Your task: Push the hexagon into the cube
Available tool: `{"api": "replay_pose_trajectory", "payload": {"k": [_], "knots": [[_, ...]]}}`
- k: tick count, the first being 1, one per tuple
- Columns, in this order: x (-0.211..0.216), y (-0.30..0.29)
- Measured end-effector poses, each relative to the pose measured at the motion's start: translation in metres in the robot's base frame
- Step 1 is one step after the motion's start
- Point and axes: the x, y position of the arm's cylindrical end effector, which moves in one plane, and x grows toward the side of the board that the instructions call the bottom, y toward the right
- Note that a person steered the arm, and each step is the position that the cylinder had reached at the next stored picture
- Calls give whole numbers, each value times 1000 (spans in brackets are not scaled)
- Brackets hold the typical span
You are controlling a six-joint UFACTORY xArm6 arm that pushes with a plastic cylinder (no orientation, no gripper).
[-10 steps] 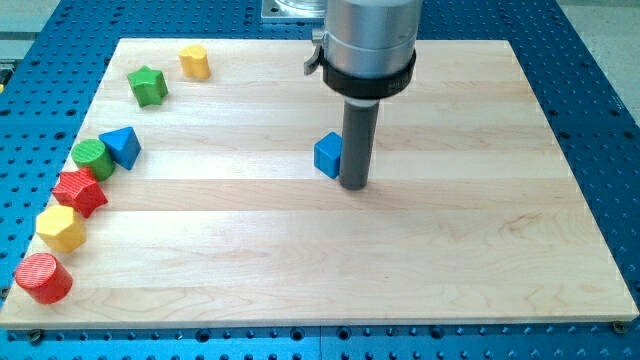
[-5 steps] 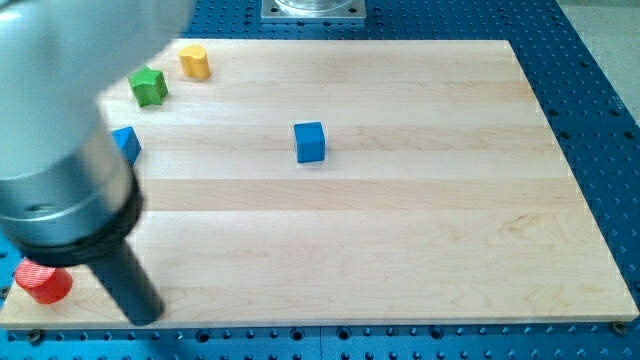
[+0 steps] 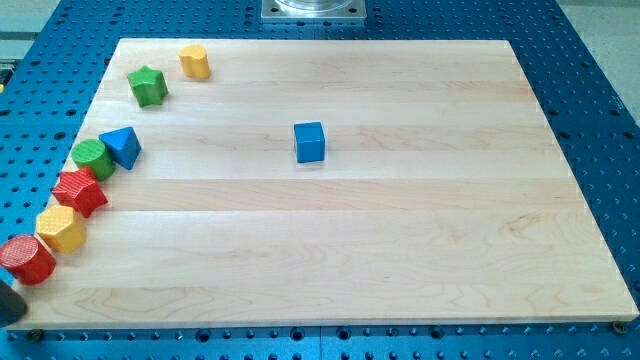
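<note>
The yellow hexagon (image 3: 62,228) lies near the board's left edge, between a red star (image 3: 79,192) above it and a red cylinder (image 3: 27,259) below it. The blue cube (image 3: 310,142) stands alone near the middle of the board, far to the hexagon's right. Only a dark sliver of my rod shows at the view's bottom left corner, with my tip (image 3: 10,320) at that corner of the board, below and left of the red cylinder. The tip touches neither the hexagon nor the cube.
A green cylinder (image 3: 91,156) and a blue triangle (image 3: 123,146) sit touching along the left edge. A green star (image 3: 148,85) and a yellow heart (image 3: 195,61) lie at the top left. The wooden board (image 3: 420,250) rests on a blue perforated table.
My rod swept from beside the cube to the bottom left corner and nearly out of view. The cube shifted slightly left and up. The red cylinder moved up-left against the hexagon.
</note>
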Motion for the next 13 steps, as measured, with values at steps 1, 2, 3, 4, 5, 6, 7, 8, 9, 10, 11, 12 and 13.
{"api": "replay_pose_trajectory", "payload": {"k": [1,2,3,4,5,6,7,8,9,10,11,12,13], "knots": [[-35,-6],[-68,33],[-104,53],[-105,102],[-133,103],[-146,80],[-185,92],[-205,150],[-230,226],[-246,209],[-265,266],[-302,277],[-293,320]]}}
